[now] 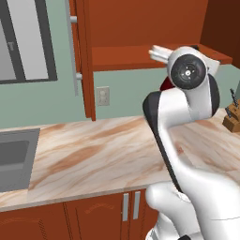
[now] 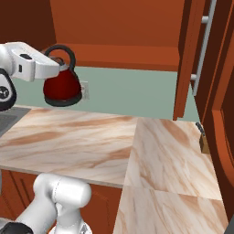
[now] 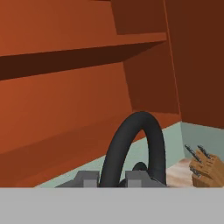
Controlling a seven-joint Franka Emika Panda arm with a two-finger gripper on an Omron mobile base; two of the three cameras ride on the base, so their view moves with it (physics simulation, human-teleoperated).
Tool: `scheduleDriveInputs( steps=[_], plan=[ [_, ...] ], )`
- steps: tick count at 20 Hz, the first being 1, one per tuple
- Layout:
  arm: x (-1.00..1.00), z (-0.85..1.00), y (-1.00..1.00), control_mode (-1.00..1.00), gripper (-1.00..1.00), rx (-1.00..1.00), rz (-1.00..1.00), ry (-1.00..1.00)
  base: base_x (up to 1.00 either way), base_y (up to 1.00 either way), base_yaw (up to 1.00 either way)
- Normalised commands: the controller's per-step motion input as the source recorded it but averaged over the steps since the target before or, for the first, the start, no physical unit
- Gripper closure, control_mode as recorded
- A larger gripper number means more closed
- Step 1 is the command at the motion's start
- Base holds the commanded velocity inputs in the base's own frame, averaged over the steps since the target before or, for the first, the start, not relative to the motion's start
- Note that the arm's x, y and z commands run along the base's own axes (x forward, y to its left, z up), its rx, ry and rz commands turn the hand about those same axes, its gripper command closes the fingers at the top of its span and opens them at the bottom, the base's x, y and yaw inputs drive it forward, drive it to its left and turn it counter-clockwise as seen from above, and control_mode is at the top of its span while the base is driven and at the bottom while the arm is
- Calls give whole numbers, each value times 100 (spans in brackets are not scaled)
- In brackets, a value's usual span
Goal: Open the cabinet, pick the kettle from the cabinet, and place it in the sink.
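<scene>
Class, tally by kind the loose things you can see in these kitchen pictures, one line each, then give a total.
Kettle, dark red, held at its black handle by the pincer: 1
Knife block, wooden, on the counter: 1
Total: 2

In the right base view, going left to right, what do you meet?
White pincer shut on the black arched handle → small dark red rounded kettle → pale wall outlet → open reddish-brown cabinet door → its silver bar handle.
</scene>
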Motion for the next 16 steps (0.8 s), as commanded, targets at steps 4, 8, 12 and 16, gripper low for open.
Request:
scheduleDriveInputs(
  steps=[4,8,12,16],
  plan=[
    [-39,-41,0,-100,100,0,-10,0,0,0,0],
    [-23,-44,-1,-100,100,3,-7,0,0,0,0],
    [-3,-50,-1,-100,100,10,-5,0,0,0,0],
    [-1,-49,-1,-100,100,12,-4,0,0,0,0]
  ],
)
